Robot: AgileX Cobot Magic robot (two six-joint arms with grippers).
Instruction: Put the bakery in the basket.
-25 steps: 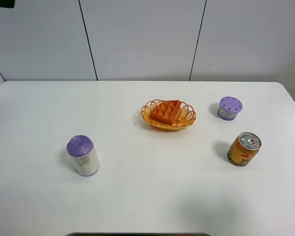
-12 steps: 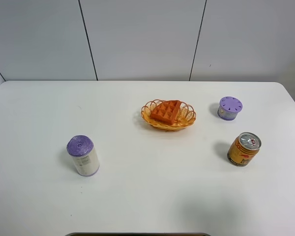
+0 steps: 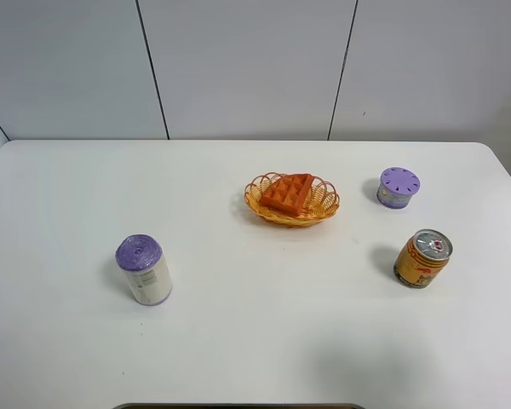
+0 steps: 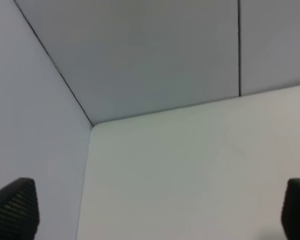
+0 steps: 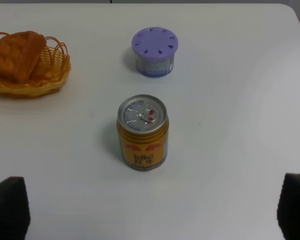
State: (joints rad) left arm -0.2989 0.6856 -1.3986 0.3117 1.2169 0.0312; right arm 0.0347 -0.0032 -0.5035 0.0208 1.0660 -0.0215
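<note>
The bakery (image 3: 288, 192), an orange-brown waffle wedge with square dimples, lies inside the oval wicker basket (image 3: 324, 207) at the table's middle back. Both also show in the right wrist view, the bakery (image 5: 16, 55) in the basket (image 5: 55, 80). Neither gripper shows in the exterior high view. In the left wrist view my left gripper (image 4: 160, 215) is open and empty, its dark fingertips (image 4: 15, 207) wide apart over bare table by a wall corner. In the right wrist view my right gripper (image 5: 152, 215) is open and empty, set back from a gold can.
A gold drink can (image 3: 422, 258) stands at the front right, also seen in the right wrist view (image 5: 142, 134). A purple-lidded round tub (image 3: 398, 187) sits behind it. A white cylinder with a purple top (image 3: 143, 269) stands at the left.
A dark part at the exterior view's top left corner one second ago has left the view. The bakery, basket and other objects have not moved.
</note>
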